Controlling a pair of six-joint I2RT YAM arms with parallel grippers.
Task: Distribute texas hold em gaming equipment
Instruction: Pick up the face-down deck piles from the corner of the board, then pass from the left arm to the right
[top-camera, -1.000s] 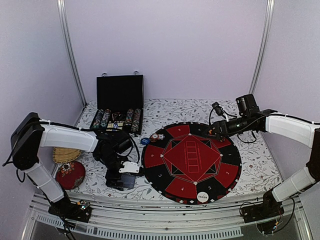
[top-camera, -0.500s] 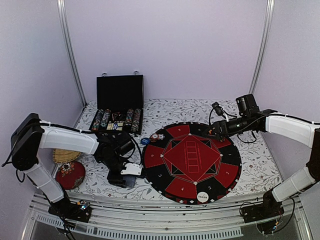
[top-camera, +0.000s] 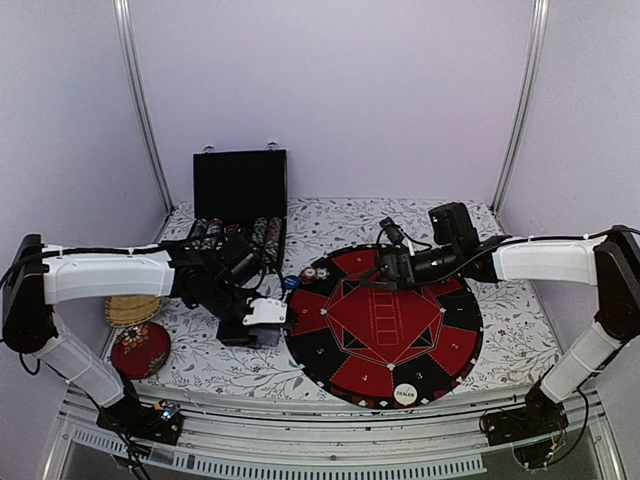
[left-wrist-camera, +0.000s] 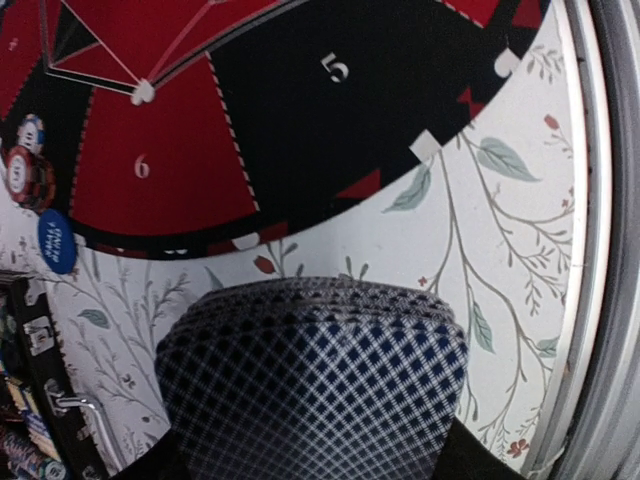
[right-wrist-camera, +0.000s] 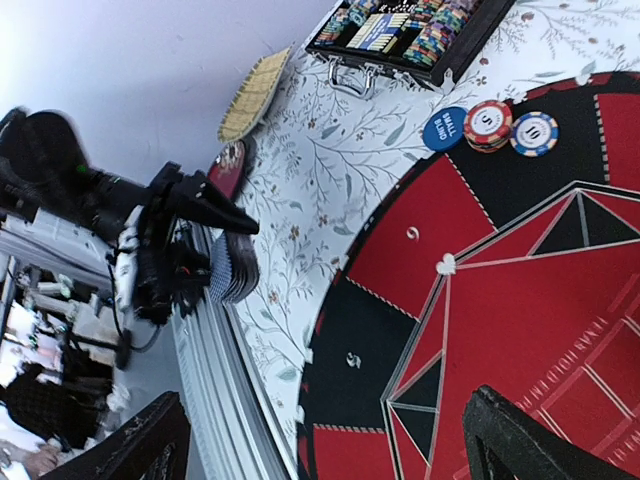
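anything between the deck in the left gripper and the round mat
Nothing visible. Only bare flowered cloth lies between the deck of cards in the left gripper and the round mat; the chips and blue button sit off to the side.

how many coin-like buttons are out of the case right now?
2. Blue round SMALL BLIND button beside the round red-and-black mat's far-left edge; white round DEALER button on the mat's near edge. Others may sit hidden in the black chip case.
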